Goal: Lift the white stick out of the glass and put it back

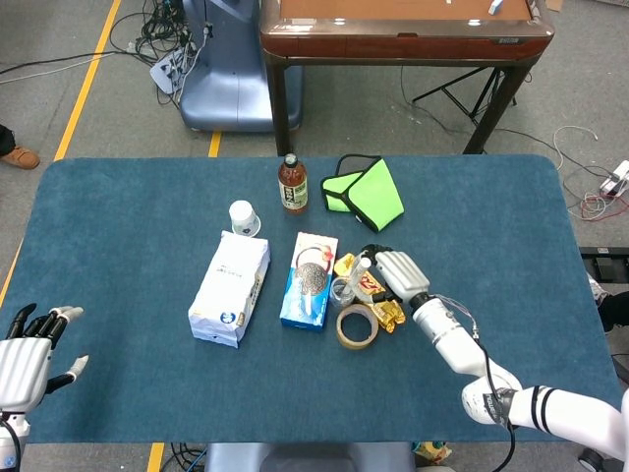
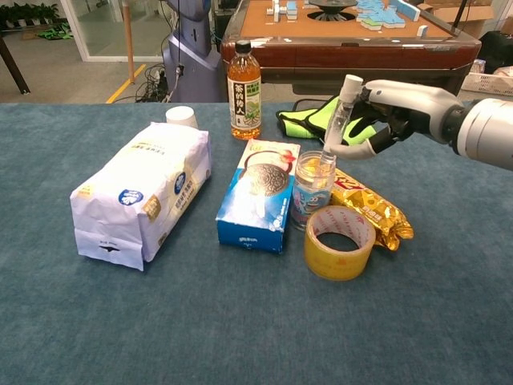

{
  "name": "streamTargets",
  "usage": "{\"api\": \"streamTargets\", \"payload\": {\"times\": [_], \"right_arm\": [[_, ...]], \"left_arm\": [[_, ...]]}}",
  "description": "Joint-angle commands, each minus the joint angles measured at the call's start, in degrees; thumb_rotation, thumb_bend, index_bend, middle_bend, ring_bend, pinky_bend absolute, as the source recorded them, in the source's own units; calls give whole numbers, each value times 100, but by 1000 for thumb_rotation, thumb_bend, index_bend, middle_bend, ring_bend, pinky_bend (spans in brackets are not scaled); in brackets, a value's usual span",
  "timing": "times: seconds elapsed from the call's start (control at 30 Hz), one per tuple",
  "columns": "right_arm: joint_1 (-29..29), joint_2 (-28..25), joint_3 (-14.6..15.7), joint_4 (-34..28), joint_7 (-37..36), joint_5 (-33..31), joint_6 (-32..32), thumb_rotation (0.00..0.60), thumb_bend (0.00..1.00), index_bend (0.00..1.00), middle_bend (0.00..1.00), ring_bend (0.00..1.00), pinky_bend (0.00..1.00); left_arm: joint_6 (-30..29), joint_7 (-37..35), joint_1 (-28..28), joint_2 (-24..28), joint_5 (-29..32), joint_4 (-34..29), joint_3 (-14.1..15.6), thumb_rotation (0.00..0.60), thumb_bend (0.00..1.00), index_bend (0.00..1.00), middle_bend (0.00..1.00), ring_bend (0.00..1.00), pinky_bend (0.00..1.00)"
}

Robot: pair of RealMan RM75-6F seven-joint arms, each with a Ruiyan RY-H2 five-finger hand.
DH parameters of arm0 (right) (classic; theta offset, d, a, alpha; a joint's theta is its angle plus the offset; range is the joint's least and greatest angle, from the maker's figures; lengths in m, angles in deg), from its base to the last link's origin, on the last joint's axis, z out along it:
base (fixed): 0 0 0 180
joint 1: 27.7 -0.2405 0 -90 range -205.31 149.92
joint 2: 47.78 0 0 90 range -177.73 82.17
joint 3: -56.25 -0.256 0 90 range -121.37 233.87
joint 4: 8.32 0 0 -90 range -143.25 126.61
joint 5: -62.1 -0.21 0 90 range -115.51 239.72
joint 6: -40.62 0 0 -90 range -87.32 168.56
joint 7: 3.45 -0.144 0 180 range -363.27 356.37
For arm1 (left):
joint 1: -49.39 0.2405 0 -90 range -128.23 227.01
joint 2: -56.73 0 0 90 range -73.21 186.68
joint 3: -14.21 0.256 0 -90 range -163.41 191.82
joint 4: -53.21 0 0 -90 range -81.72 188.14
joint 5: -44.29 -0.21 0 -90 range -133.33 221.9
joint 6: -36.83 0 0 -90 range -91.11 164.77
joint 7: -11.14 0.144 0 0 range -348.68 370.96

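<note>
At the table's near left corner, the left hand (image 1: 25, 354) lies idle with fingers apart and nothing in them, well apart from the work; only the head view shows it. Moving right: a white bag (image 2: 142, 191) lies on its side, a paper cup (image 2: 182, 117) behind it, then a tea bottle (image 2: 244, 80) and a blue box (image 2: 260, 195) lying flat. Just right of the box stands the glass (image 2: 312, 185), with a tape roll (image 2: 340, 242) in front of it and a gold snack packet (image 2: 370, 207) beside it. The white stick (image 2: 339, 112) rises at a tilt from the glass's mouth, its lower end still inside the glass, its middle pinched by the right hand (image 2: 393, 110), which reaches in from the right. The grip near the middle keeps the thumb close to the glass's rim as the stick comes up; the lift looks only just started, the return not yet begun. Behind the hand lies a green pouch (image 1: 367, 193). The chest view shows the stick's tilt and its height above the rim; from overhead, the stick (image 1: 358, 271) shrinks to a short white stub by the hand (image 1: 396, 273), but the layout across the table reads plainly.
</note>
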Motion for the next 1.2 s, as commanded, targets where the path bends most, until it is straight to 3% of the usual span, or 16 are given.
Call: {"api": "streamTargets", "payload": {"times": [0.03,0.7,0.83,1.03,1.2], "right_arm": [[28,-40,-28,-66,-52,130,122,600,493,600,426,204,191],[531,-791,-152,-878,-868,1021,1287,600,494,668,482,263,191],[670,-1020,-111,-941,-625,978,1432,600,494,668,483,268,191],[822,-1259,-63,-1027,343,695,1621,600,494,668,485,268,191],[841,-1406,-58,-1247,389,437,1433,600,494,668,487,268,191]], "left_arm": [[2,5,-5,6,1,-6,-6,600,239,249,253,296,80],[77,31,-80,-38,-16,-7,-25,600,239,249,253,296,79],[98,46,-103,-46,-28,-12,-28,600,239,249,253,296,79],[117,59,-125,-64,-47,-24,-24,600,239,249,253,296,79],[141,40,-127,-94,-40,14,-2,600,238,249,253,296,80]]}}
